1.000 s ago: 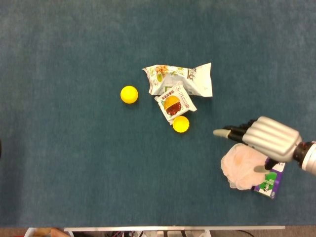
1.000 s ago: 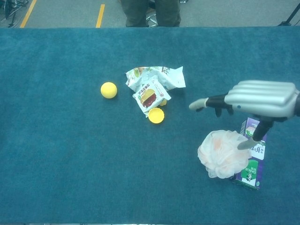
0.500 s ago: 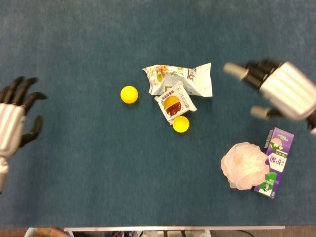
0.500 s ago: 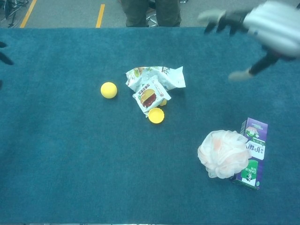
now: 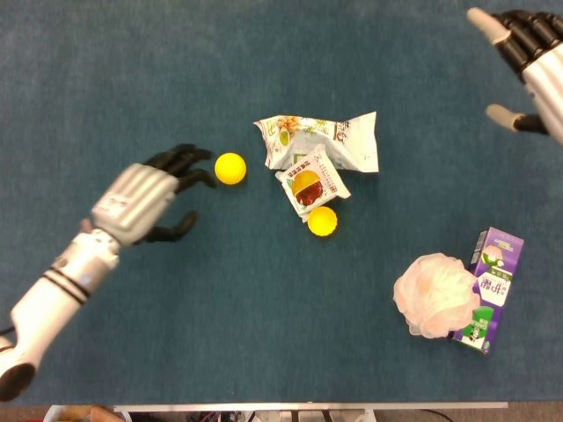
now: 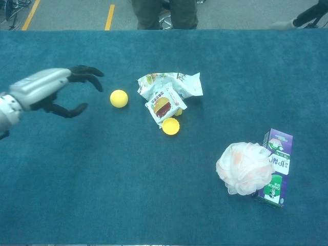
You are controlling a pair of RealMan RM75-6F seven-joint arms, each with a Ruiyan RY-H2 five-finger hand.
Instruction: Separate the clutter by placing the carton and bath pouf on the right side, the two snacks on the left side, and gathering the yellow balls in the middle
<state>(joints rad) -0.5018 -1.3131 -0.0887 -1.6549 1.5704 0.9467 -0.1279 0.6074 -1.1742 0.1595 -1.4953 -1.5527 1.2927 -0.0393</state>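
Purple carton [image 5: 488, 291]: flat at 4 o'clock, touching pink bath pouf [image 5: 435, 295]. White snack bag [image 5: 327, 141], crumpled, centre; small snack packet [image 5: 312, 184] overlapping at its 6 o'clock. Yellow balls: one [image 5: 230, 168] at 9 o'clock of snacks, another [image 5: 322, 221] touching packet.

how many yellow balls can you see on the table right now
2, possibly 3. One ball lies just off the left robot hand fingertips. Another sits below the small snack packet. In the chest view a yellow sliver beside that packet may be a third, mostly hidden.
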